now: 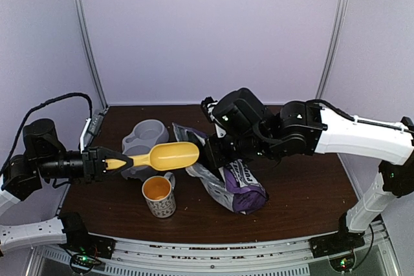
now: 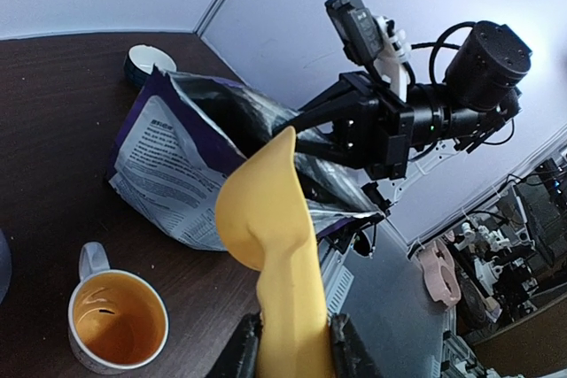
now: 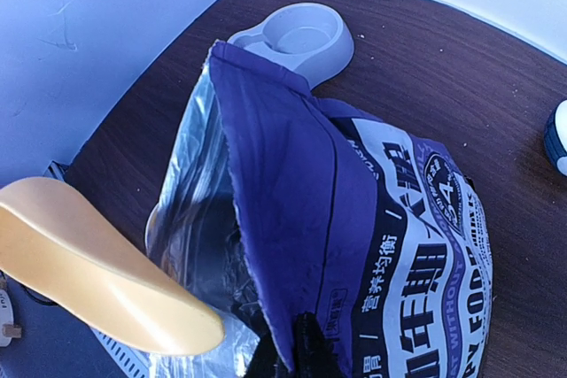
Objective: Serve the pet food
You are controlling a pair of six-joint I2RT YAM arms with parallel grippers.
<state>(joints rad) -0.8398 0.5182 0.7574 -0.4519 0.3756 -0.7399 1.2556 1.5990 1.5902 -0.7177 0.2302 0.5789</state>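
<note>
The purple pet food bag (image 1: 242,189) lies on the table with its foil-lined mouth facing left. Its pellets are hidden inside. My right gripper (image 3: 297,351) is shut on the bag's (image 3: 354,210) upper edge and holds the mouth open. My left gripper (image 2: 294,347) is shut on the handle of a yellow scoop (image 2: 270,219). In the top view the scoop (image 1: 169,156) hangs level above the table, its tip just at the bag's mouth. No pellets show in its bowl.
An orange-lined patterned mug (image 1: 158,195) stands upright below the scoop, near the front. A grey double pet bowl (image 1: 145,137) sits behind it at the back left. A small round blue-and-white thing (image 3: 558,135) lies beyond the bag.
</note>
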